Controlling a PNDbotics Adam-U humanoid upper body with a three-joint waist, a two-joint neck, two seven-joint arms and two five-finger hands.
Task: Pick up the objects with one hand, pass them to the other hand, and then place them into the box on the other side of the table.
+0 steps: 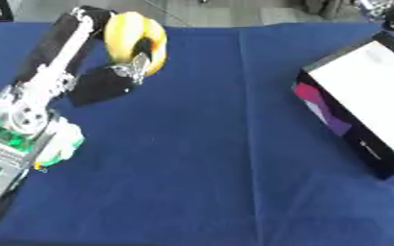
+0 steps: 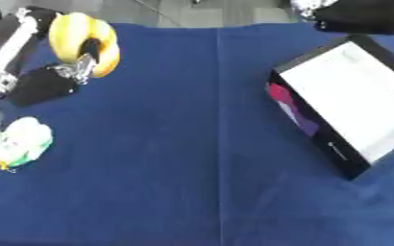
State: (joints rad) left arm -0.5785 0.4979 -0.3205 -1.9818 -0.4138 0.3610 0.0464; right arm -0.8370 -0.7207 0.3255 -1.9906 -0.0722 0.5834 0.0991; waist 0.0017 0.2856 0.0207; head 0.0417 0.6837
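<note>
A round yellow-orange fruit is at the far left of the blue table. My left hand [image 1: 108,81] reaches it from the left, with the fruit held up between its thumb and fingers [image 1: 137,65]. A small white and green object [image 2: 19,141] lies on the cloth nearer the left edge, partly hidden by my forearm in the left eye view. A black box with a white inside [image 2: 351,101] stands open on the right side. A dark blurred shape [image 2: 364,17] beyond the box, in the upper right corner, looks like my right hand.
My left forearm [image 1: 32,105] spans the left edge from the lower corner up to the fruit. A seam in the blue cloth [image 1: 249,144] runs down the middle. Grey floor shows past the far edge.
</note>
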